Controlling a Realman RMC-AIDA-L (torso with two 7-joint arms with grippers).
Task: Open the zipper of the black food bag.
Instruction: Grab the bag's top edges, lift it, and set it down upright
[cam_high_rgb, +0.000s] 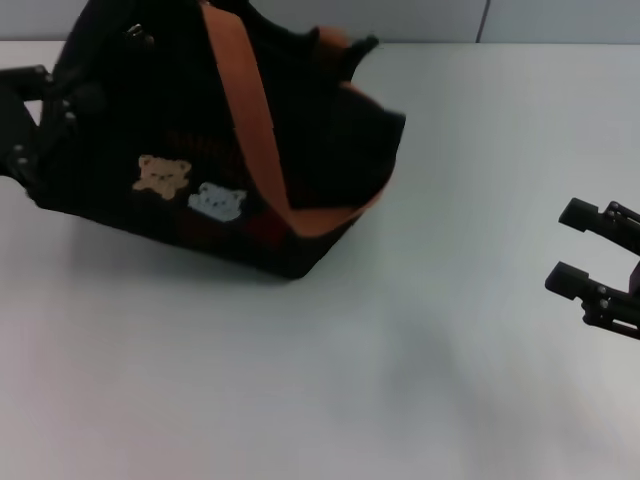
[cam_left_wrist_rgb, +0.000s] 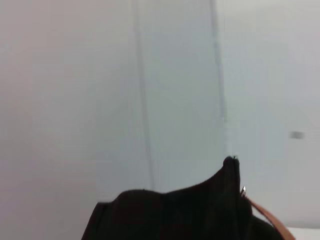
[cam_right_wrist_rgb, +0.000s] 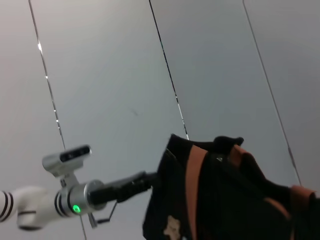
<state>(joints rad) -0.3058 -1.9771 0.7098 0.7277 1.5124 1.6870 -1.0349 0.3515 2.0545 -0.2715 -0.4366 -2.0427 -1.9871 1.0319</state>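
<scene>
The black food bag (cam_high_rgb: 230, 140) sits at the far left of the white table (cam_high_rgb: 400, 380), its bear patches facing the robot and an orange-brown strap (cam_high_rgb: 245, 100) running over its top. The left gripper (cam_high_rgb: 40, 120) presses against the bag's left end; its fingers grip the bag. The right gripper (cam_high_rgb: 580, 250) hovers well apart at the table's right edge, fingers spread and empty. In the left wrist view, a small silver bit, perhaps the zipper (cam_left_wrist_rgb: 243, 190) pull, shows at the bag's top edge. Bare tabletop stretches between bag and right gripper.
</scene>
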